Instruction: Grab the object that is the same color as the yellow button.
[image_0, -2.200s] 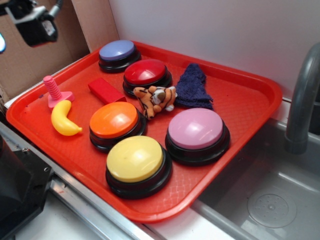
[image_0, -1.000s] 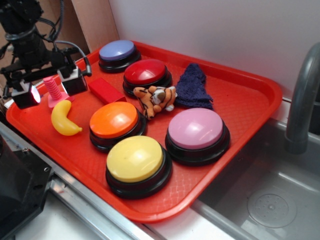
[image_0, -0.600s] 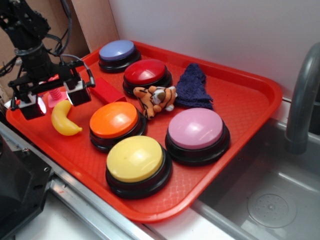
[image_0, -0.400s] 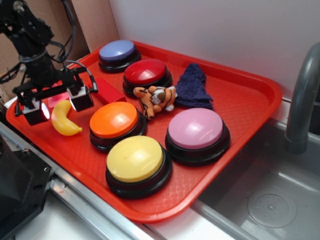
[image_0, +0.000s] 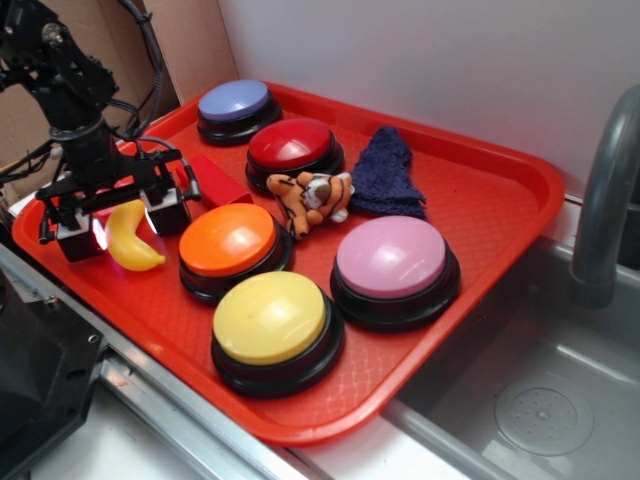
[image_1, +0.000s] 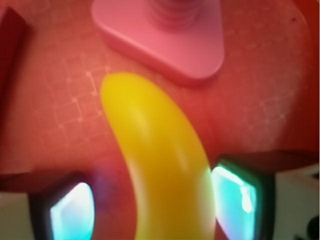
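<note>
The object, a small glossy yellow toy banana (image_0: 132, 243), lies at the left end of the red tray (image_0: 480, 200). My gripper (image_0: 122, 228) is low over it and open, one finger on each side. In the wrist view the banana (image_1: 155, 150) runs between the two lit pads (image_1: 235, 197). The right pad is close against it, and the left pad stands a gap away. The yellow button (image_0: 270, 318), a pale yellow dome on a black base, sits near the tray's front edge.
Orange button (image_0: 228, 240) is just right of the banana, with a red block (image_0: 215, 185) behind it. The pink screw (image_1: 165, 30) stands just beyond the banana. Pink (image_0: 392, 258), red (image_0: 290, 145) and purple (image_0: 233, 100) buttons, tiger plush (image_0: 312, 195) and blue cloth (image_0: 385, 175) fill the tray. Sink (image_0: 540, 400) at right.
My gripper came in from the upper left and dropped, open, to the tray surface until its fingers straddle the banana. The banana and buttons have not moved.
</note>
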